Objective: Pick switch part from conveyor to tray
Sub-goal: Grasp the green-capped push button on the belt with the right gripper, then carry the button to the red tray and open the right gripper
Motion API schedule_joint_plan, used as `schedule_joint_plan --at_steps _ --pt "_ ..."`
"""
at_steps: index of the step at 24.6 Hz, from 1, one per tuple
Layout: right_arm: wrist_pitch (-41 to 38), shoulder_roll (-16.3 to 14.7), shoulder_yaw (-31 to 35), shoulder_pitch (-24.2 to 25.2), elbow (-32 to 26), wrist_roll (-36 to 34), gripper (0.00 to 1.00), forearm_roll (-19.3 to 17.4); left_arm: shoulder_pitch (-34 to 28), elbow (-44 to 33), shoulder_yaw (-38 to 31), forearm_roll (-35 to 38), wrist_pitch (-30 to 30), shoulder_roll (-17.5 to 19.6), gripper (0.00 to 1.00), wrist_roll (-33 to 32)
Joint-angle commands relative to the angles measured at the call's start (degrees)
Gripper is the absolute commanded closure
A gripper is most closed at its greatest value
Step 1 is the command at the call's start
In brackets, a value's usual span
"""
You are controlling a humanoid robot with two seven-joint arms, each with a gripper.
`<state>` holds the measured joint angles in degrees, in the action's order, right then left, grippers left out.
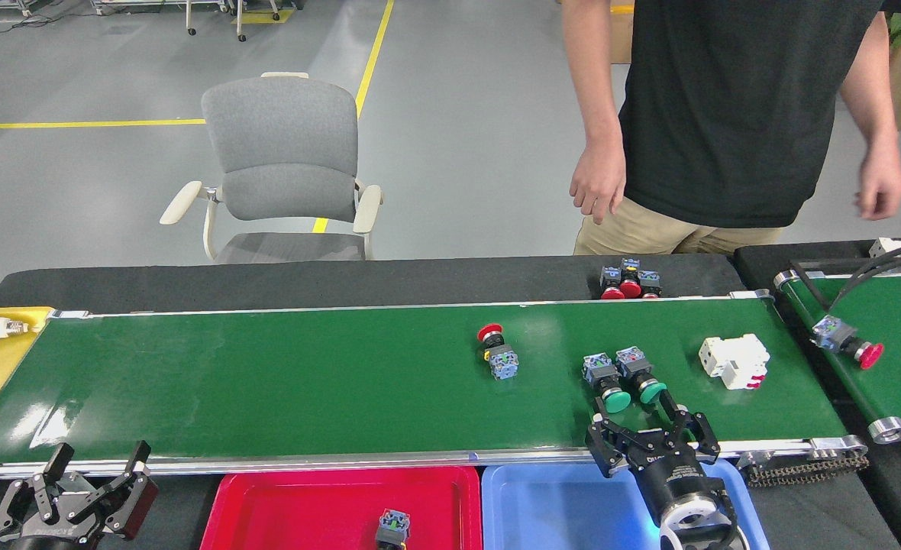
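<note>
On the conveyor (305, 382), right of its middle, lie the loose parts: a red-capped switch (496, 351) alone, then a pair of green-capped switches (622, 378) side by side and touching, then a white block part (734, 360) nearest the conveyor's right end. All four rest on the belt, none in either gripper.

At the conveyor's near rail, just below the green-capped pair, the right gripper (653, 431) reaches up over the belt edge. Fingers spread, the two green caps between their tips; the upper fingertip stands close to the right green cap, contact hard to judge from this angle. Its wrist covers part of the blue tray (542, 508), which sits beside the near rail and is cut off by the frame bottom.

Left of the blue tray, the red tray (298, 508), also cut off below, holds one switch part (393, 528), only its top showing.

Far down the near rail toward the conveyor's left end, the left gripper (92, 470) sits low with fingers parted and empty.

Behind the far rail, a cluster of red-capped switches (630, 283) lies on black matting; the count is unclear. A person (725, 114) stands beyond, head out of frame, hands empty. Off the conveyor's right end, a shorter belt (889, 367) carries another red-capped switch (846, 340); its far side is cut off.
</note>
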<state>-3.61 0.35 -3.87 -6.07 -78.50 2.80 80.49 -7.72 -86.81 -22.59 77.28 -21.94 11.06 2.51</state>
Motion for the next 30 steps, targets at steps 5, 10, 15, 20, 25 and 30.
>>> schedule_joint_plan --at_steps 5,10,15,20,25,30 --pt "1.0 1.0 -3.9 -6.7 6.7 0.7 0.02 -0.1 1.5 0.6 -0.2 0.2 0.0 1.5 0.0 0.1" --pt "6.0 0.7 -9.7 -12.5 11.5 0.8 0.77 -0.2 1.7 1.0 -0.1 0.2 0.0 1.9 0.0 0.1" --pt "5.1 -0.6 -11.9 -11.4 9.3 0.6 0.9 -0.5 1.6 0.9 -0.2 0.2 0.0 1.9 0.0 0.1" --pt "-4.4 -0.6 -15.2 -4.2 -5.2 0.3 0.89 -0.5 1.6 0.7 0.0 0.2 0.0 1.8 0.0 0.1" --pt "-29.8 1.1 -17.7 1.1 -12.6 -0.3 0.0 -0.5 2.4 0.2 3.0 0.2 0.1 1.3 0.0 0.0" --pt "-31.7 1.8 -16.2 1.1 -10.4 -0.2 0.0 -0.9 6.1 -2.8 14.3 0.3 5.2 0.7 0.0 -2.8"
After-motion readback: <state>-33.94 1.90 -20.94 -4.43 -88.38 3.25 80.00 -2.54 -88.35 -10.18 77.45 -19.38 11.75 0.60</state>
